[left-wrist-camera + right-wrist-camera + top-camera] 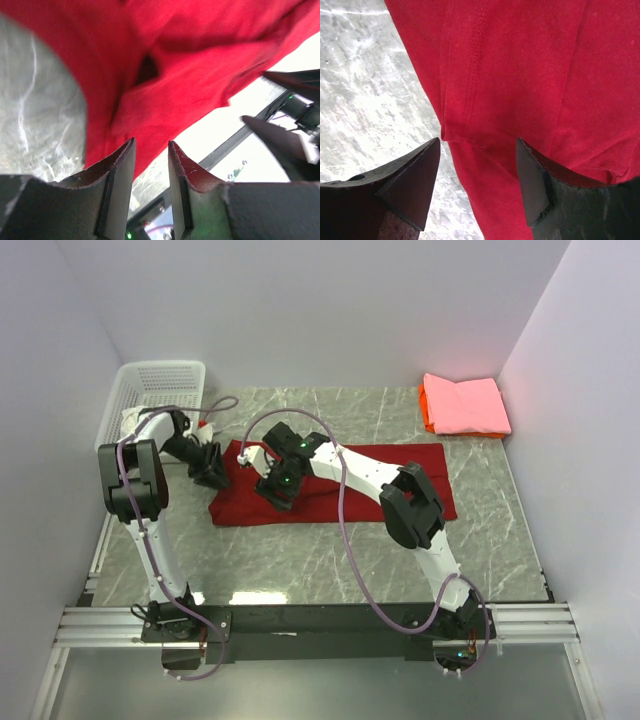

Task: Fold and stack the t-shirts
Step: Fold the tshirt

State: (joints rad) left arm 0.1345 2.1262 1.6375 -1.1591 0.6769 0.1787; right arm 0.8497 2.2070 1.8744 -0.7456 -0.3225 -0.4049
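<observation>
A deep red t-shirt (310, 506) lies on the marble table as a long flat band, its left end bunched. My left gripper (212, 472) hovers at that left end; in the left wrist view its jaws (151, 145) stand apart with nothing between them, the red cloth (190, 65) just beyond the tips. My right gripper (278, 485) is over the band a little to the right, wide open, its jaws (479, 142) straddling a fold of the red shirt (530, 65) without touching it. A folded pink t-shirt (465, 402) rests on an orange one (427, 415) at the back right.
A white lattice basket (165, 368) stands at the back left corner with white cloth (133, 420) in it, partly behind the left arm. White walls close in the table (300, 565) on three sides. The right gripper's fingers (280, 135) show in the left wrist view.
</observation>
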